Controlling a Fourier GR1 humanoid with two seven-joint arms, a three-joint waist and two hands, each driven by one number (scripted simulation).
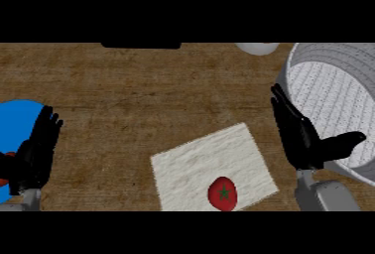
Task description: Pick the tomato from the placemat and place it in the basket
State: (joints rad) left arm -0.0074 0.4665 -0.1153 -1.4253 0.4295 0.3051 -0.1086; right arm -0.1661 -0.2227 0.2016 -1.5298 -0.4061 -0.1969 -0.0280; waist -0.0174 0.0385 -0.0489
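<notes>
A red tomato (222,194) with a green stem star lies near the front edge of a pale cloth placemat (209,161) on the wooden counter. The light grey basket (333,84) stands at the right, partly cut off by the view's edge. My right hand (298,134) is open, fingers straight and pointing away, thumb spread toward the basket's rim; it hovers between the placemat and the basket, up and to the right of the tomato. My left hand (34,151) is open at the left edge, fingers up, resting over a blue plate.
A blue plate (18,111) lies at the left edge, with a small red thing peeking from behind my left hand. A dark object (141,45) and a whitish round object (256,47) sit at the counter's far edge. Bare wood spans the middle.
</notes>
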